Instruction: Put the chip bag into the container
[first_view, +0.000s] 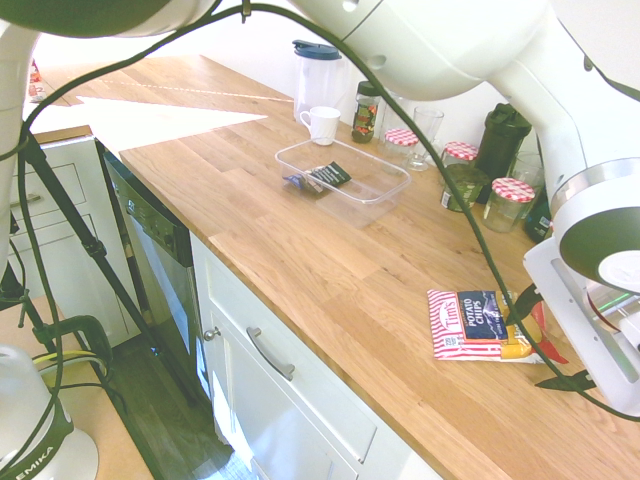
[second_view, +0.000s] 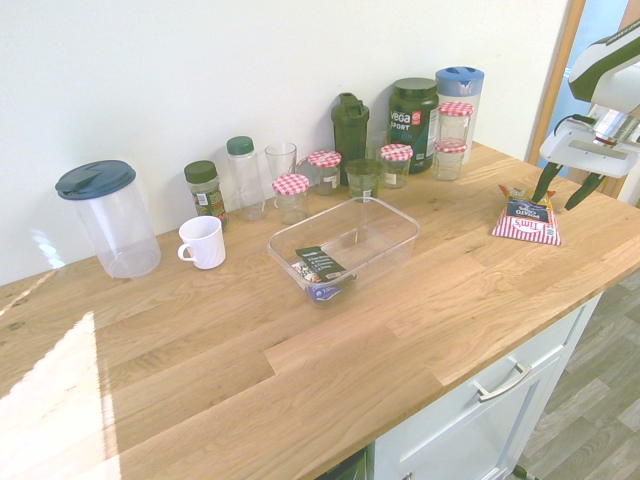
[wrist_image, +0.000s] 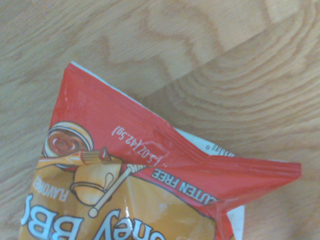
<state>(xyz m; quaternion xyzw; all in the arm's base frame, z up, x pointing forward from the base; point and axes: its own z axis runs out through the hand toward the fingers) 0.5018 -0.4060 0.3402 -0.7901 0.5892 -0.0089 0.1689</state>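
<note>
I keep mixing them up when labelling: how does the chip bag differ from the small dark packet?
The chip bag is red-and-white striped with a blue panel; the small dark packet is nearly black. The chip bag lies on the bare counter under the open gripper; the packet lies inside the container. The bag looks larger. Both lie flat.

Wooden tabletop (second_view: 200, 380), white wall behind. White mug (second_view: 203, 242) as landmark. Clear pitcher, blue lid (second_view: 108, 218), just left of mug. Spice jar (second_view: 205, 189), bottle with green cap (second_view: 243, 177), empty glass (second_view: 281, 162) behind mug toward right. Checked-lid jars (second_view: 292, 197) further right, then dark shaker (second_view: 351, 128), Vega tub (second_view: 413, 121). White drawers (second_view: 500, 400) below tabletop.
</note>
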